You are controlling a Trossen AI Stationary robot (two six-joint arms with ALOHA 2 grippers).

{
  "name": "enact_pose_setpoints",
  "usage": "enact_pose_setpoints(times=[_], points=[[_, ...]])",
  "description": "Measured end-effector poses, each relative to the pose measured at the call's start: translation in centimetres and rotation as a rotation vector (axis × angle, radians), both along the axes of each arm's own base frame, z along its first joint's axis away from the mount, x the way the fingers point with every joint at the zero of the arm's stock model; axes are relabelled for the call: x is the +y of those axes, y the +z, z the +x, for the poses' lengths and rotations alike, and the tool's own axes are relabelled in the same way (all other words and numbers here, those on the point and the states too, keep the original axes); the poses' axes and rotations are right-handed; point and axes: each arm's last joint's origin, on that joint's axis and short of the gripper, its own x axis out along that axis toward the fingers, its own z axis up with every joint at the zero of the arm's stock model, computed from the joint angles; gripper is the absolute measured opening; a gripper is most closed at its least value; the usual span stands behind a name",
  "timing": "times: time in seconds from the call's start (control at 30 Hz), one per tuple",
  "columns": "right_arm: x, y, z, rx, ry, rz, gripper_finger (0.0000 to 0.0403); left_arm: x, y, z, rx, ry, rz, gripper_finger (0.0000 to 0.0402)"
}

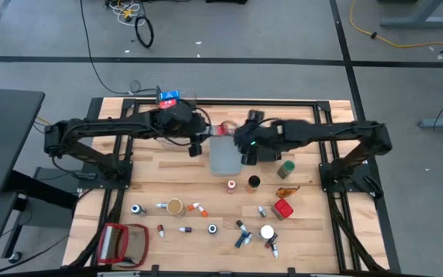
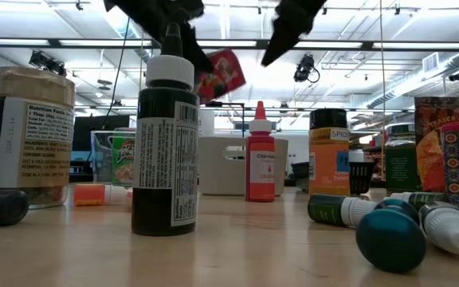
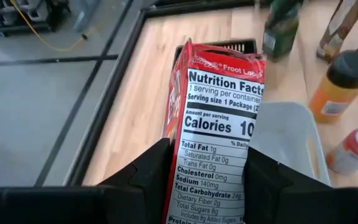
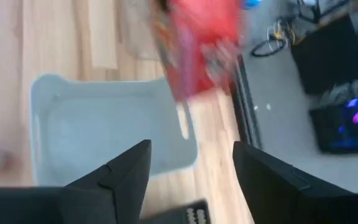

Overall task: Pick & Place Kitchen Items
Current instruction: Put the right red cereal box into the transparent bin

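Observation:
A red cereal carton [image 3: 219, 112] with a white nutrition panel sits between the fingers of my left gripper [image 3: 210, 155], which is shut on it. In the high view the carton [image 1: 224, 128] is at the far edge of the grey bin [image 1: 225, 156]. In the low view the carton [image 2: 221, 76] hangs in the air. My right gripper [image 4: 191, 165] is open and touches nothing; it is over the grey bin [image 4: 104, 124], next to the blurred carton [image 4: 197, 43]. Other small kitchen items [image 1: 229, 219] stand and lie on the table's near half. My left gripper pinches the carton between its two fingers [image 3: 160, 168], one on each broad face, with the narrow nutrition-panel side [image 3: 213, 180] facing the wrist camera. The carton is lifted clear of the table and reaches out beyond the fingers, over the grey bin's rim [image 3: 291, 124].
Bottles, jars and tins crowd the table's near half: a black bottle [image 2: 166, 151], a red bottle [image 2: 260, 155], an orange spice jar [image 2: 329, 151]. A green jar [image 1: 286, 168] and a red carton [image 1: 283, 208] are on the right. A red-framed object [image 1: 121, 242] lies at the near left corner.

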Motion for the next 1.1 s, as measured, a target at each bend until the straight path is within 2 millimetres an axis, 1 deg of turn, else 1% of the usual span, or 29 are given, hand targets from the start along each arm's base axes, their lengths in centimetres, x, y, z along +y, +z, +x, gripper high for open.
enact_pose_setpoints(times=[0.07, 0.13, 0.2, 0.27, 0.33, 0.4, 0.43, 0.47, 0.53, 0.57, 0.63, 0.67, 0.73, 0.83, 0.93, 1.0, 1.1], points=[[-0.1, 1.1, -1.2, -0.087, -0.019, 0.071, 0.0232, -0.3, 1.1, -0.5, -0.057, -0.008, 0.011, 0.0163], [-0.2, 1.1, -2.0, -0.195, -0.008, 0.099, 0.0226, -0.5, 2.3, -1.3, -0.108, -0.013, 0.021, 0.0162], [-0.2, -0.3, -2.2, -0.320, 0.021, 0.069, 0.0221, -0.8, 3.5, -2.4, -0.162, -0.024, 0.032, 0.0160], [-0.3, -2.4, -2.4, -0.440, 0.048, 0.042, 0.0215, -1.2, 5.0, -3.6, -0.227, -0.047, 0.035, 0.0157], [-0.4, -4.5, -2.4, -0.577, 0.093, 0.024, 0.0211, -1.6, 6.0, -4.6, -0.278, -0.075, 0.034, 0.0156], [-0.6, -5.8, -2.4, -0.745, 0.144, 0.006, 0.0210, -1.9, 6.4, -5.5, -0.304, -0.122, 0.019, 0.0157], [-0.6, -6.0, -2.3, -0.860, 0.171, -0.001, 0.0209, -2.1, 6.8, -5.7, -0.337, -0.142, 0.020, 0.0159], [-0.7, -6.3, -2.4, -0.945, 0.193, -0.011, 0.0209, -2.2, 7.3, -6.0, -0.377, -0.165, 0.021, 0.0161], [-0.9, -6.6, -2.2, -1.096, 0.230, -0.026, 0.0211, -2.4, 7.5, -6.4, -0.401, -0.189, 0.010, 0.0163], [-1.0, -6.7, -2.2, -1.147, 0.247, -0.028, 0.0212, -2.5, 7.9, -6.6, -0.434, -0.198, 0.008, 0.0163], [-1.2, -6.7, -1.8, -1.229, 0.246, -0.007, 0.0214, -2.5, 8.0, -6.7, -0.441, -0.197, -0.006, 0.0161], [-1.2, -6.7, -1.5, -1.252, 0.243, -0.001, 0.0216, -2.5, 8.1, -6.6, -0.451, -0.201, -0.009, 0.0160], [-1.3, -7.1, -1.0, -1.239, 0.226, 0.001, 0.0217, -2.6, 8.1, -6.6, -0.455, -0.216, -0.029, 0.0158], [-1.3, -7.5, -0.3, -1.217, 0.249, -0.009, 0.0217, -2.7, 8.0, -6.3, -0.460, -0.246, -0.046, 0.0158], [-1.3, -6.6, 0.8, -1.259, 0.301, 0.024, 0.0217, -2.7, 7.6, -6.1, -0.439, -0.251, -0.057, 0.0161], [-1.4, -6.0, 1.8, -1.268, 0.345, 0.047, 0.0217, -2.7, 7.8, -5.9, -0.452, -0.255, -0.055, 0.0162], [-1.6, -5.4, 2.8, -1.257, 0.350, 0.070, 0.0217, -2.7, 7.8, -6.0, -0.456, -0.254, -0.071, 0.0160]])
